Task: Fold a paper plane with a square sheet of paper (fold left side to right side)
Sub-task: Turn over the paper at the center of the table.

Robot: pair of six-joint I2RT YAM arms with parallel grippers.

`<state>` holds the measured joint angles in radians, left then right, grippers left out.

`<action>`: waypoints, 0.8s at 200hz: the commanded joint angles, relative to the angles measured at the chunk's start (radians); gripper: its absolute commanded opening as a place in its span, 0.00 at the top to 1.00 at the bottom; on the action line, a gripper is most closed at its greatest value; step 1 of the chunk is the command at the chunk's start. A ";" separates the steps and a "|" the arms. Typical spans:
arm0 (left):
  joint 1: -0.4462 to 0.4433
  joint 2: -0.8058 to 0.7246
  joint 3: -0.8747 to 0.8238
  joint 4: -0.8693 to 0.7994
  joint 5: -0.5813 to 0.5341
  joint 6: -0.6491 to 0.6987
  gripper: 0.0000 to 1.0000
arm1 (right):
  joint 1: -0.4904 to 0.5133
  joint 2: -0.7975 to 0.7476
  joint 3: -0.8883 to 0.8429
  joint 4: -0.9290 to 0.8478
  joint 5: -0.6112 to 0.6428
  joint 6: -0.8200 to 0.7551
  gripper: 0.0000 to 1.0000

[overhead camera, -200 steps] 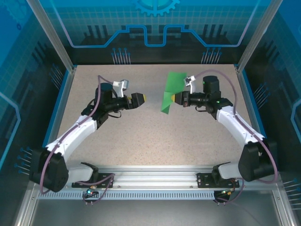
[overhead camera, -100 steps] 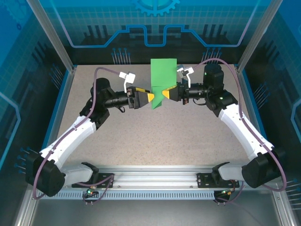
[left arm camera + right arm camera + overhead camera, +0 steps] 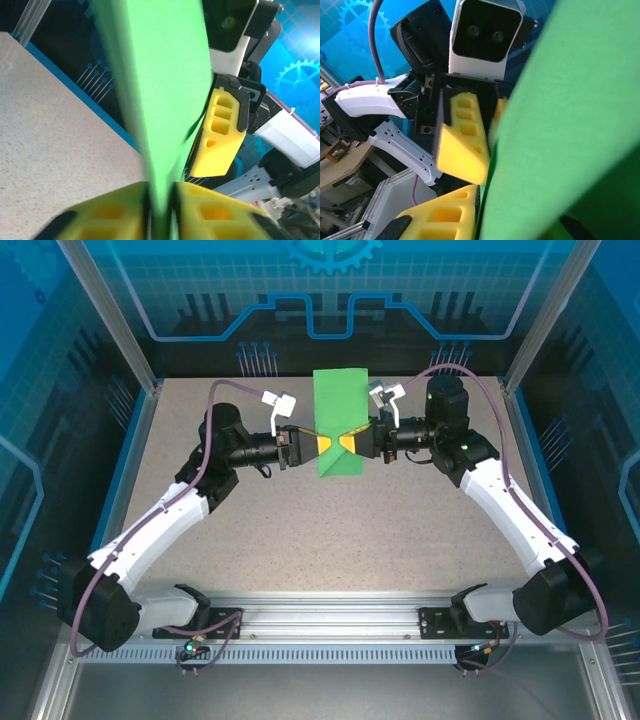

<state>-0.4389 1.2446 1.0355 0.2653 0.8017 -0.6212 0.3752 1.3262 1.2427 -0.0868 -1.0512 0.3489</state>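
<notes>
The square sheet of paper, bright green and creased to a narrow upright strip, hangs above the middle of the table. My left gripper is shut on it from the left and my right gripper pinches it from the right, tips nearly meeting. In the left wrist view the paper rises from between my shut left gripper, with a right finger just behind. In the right wrist view the paper covers my right gripper's right-hand finger; a left finger faces it.
The speckled tabletop lies below both arms. Blue-edged walls close the left, right and back sides. The arm bases sit on a metal rail at the near edge.
Both arms have moved to the centre. My left gripper went from open to shut on the sheet. The sheet has turned from tilted to upright, facing the camera.
</notes>
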 commanded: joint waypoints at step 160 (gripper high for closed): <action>-0.279 0.253 0.316 -1.157 -1.155 0.334 1.00 | -0.325 -0.191 -0.219 -0.635 0.997 0.022 0.11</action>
<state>-0.6548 1.4090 1.2869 -0.6342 0.0372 -0.2424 0.1028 1.1629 1.0576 -0.6079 -0.2134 0.3191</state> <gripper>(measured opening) 0.048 0.873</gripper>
